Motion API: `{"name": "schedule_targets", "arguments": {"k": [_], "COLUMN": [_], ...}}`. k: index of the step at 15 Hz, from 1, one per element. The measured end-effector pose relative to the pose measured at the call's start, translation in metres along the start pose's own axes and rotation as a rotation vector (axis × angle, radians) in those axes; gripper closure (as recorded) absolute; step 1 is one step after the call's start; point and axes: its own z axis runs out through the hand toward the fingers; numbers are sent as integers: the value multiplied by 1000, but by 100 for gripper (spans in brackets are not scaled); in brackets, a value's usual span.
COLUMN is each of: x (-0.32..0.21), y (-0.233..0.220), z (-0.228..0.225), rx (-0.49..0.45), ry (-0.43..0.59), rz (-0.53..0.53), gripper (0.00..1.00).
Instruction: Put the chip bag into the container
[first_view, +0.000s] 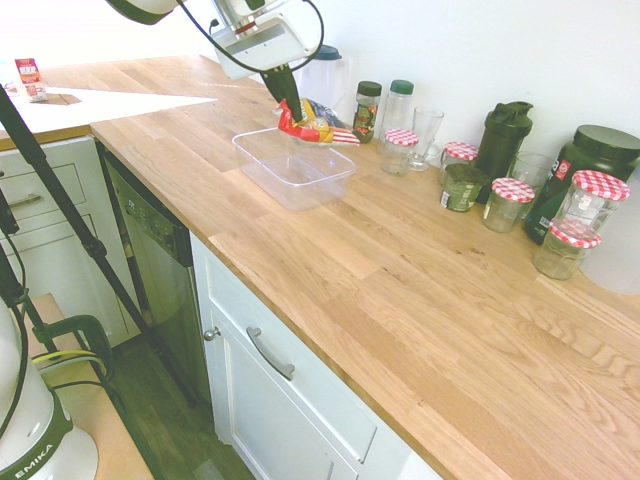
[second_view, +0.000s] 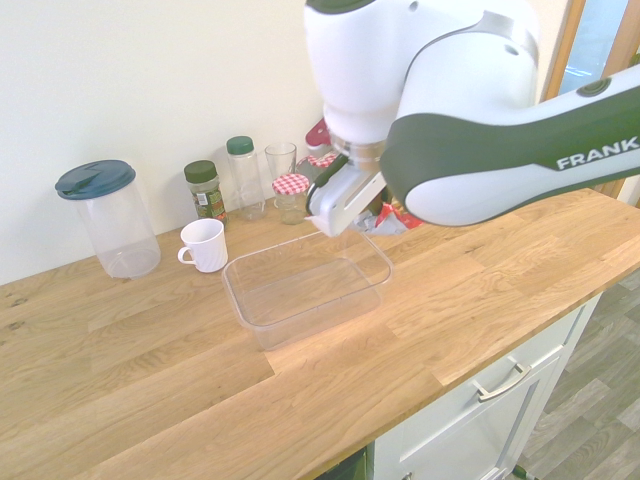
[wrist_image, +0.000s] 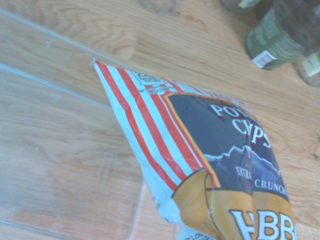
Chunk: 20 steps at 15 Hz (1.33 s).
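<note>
One crinkled red, yellow and dark-blue chip bag (first_view: 318, 124), pinched at its top by the shut black two-finger gripper (first_view: 286, 107), hanging over the far rim of the clear shallow rectangular plastic container (first_view: 293, 167), likely for dropping in. Light oak countertop (first_view: 420, 290), white wall, near the counter's back edge.

My arm (second_view: 420, 90) is glossy white with rounded shells, a dark green band lettered FRANKA, and black cables.

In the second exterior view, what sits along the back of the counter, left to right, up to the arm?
Blue-lidded pitcher → white mug → spice jar → green-capped bottle → drinking glass → red-checked jar.
</note>
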Motion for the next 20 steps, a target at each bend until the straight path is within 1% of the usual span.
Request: {"name": "schedule_targets", "arguments": {"k": [5,6,9,16,18,20], "x": [-24,-25,-24,-18,-12,-1], "y": [-39,-43,-49,-47,-44,-34], "z": [59,65,68,66,53,22], "rx": [-64,-75,-96,-98,-73,-15], "ry": [-76,-82,-92,-93,-87,-93], "rz": [-54,-54,-52,-27,-3,50], "gripper": [100,0,0,0,0,0]}}
